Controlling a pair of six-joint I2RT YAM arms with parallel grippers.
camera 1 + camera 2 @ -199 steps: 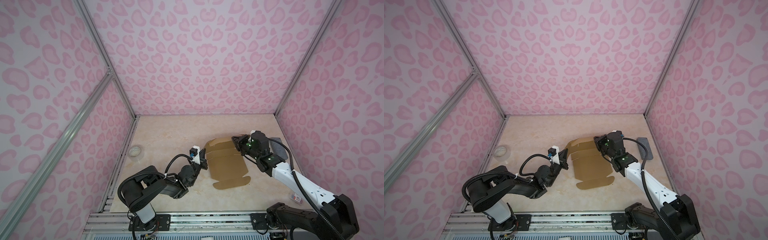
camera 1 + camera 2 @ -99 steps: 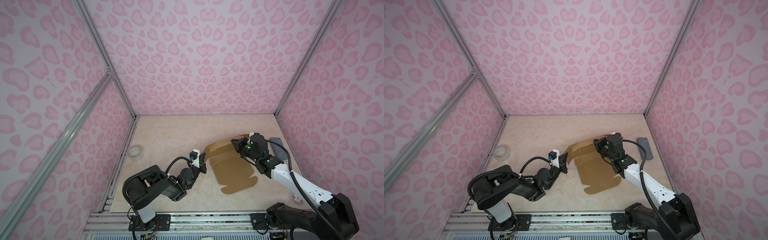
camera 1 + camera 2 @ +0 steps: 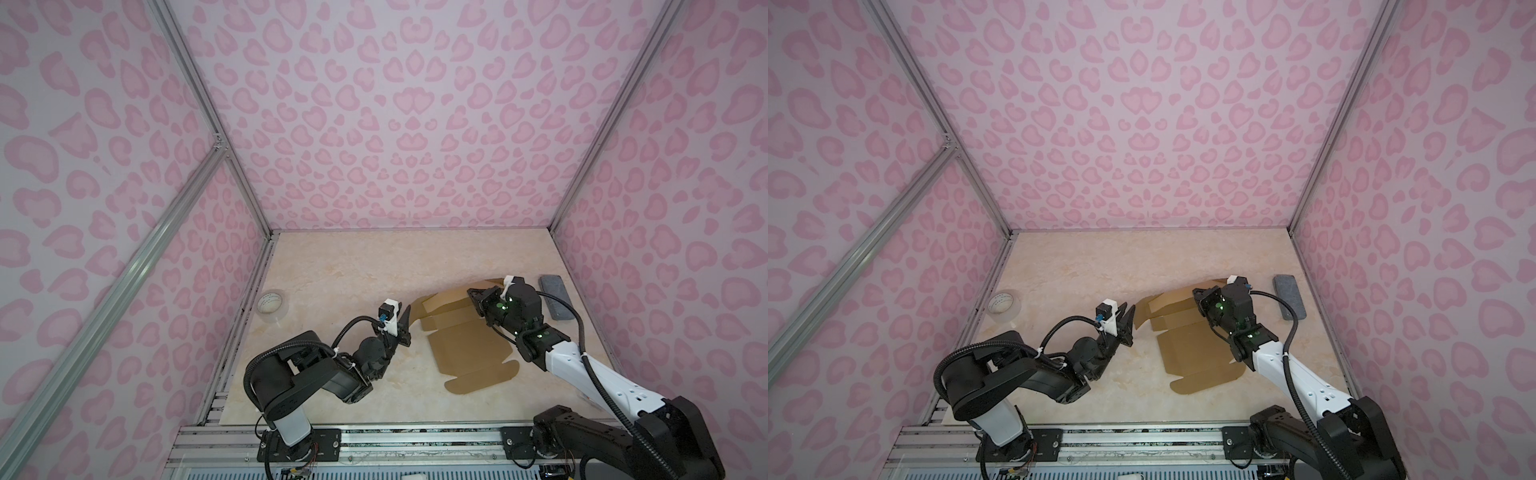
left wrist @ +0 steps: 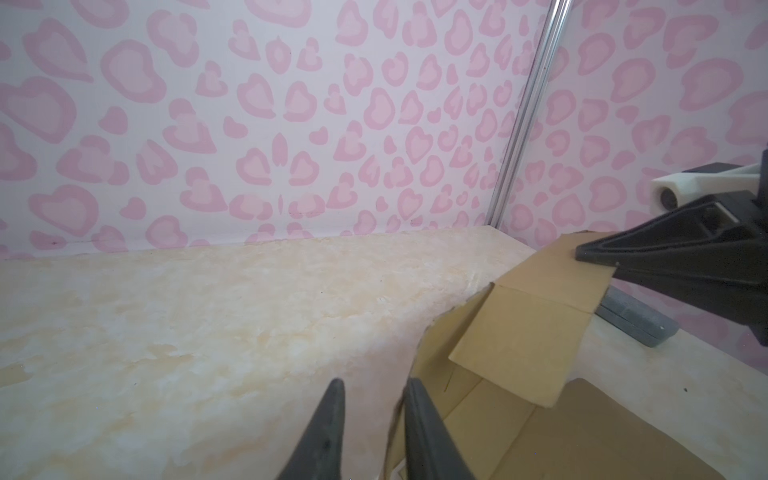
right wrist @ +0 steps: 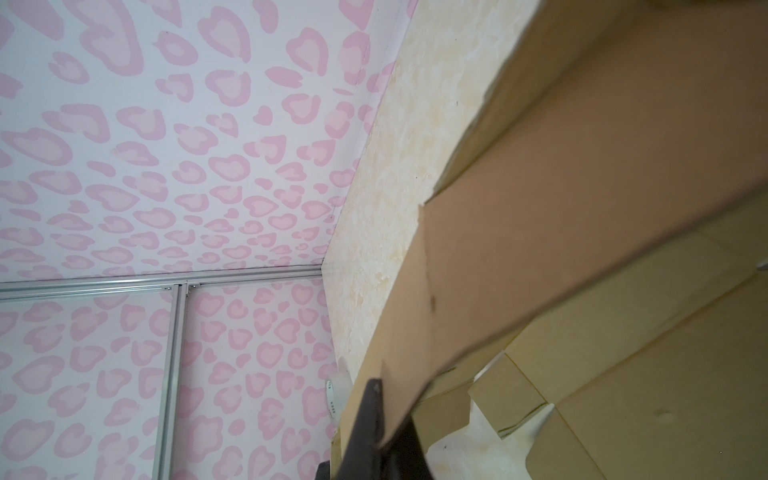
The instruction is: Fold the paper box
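The paper box (image 3: 469, 349) (image 3: 1200, 353) is a brown cardboard sheet lying mostly flat right of the table's middle, with its far flaps lifted. My right gripper (image 3: 472, 292) (image 3: 1197, 293) is shut on the raised far flap (image 5: 561, 232). The left wrist view shows the right gripper (image 4: 582, 254) pinching that flap's edge. My left gripper (image 3: 408, 311) (image 3: 1128, 309) hovers at the sheet's left edge with its jaws a little apart. In the left wrist view bare table shows between its fingers (image 4: 332, 415), and the cardboard edge (image 4: 519, 340) runs beside the finger nearer the box.
A clear tape roll (image 3: 272, 306) (image 3: 1004, 306) stands near the left wall. A grey block (image 3: 555, 297) (image 3: 1288, 297) lies by the right wall, just behind the right arm. Pink patterned walls close in the table (image 3: 353, 266) on three sides.
The right gripper has dragged the box to the right and toward the front with the far flap pinched. The left gripper's jaws have parted from shut.
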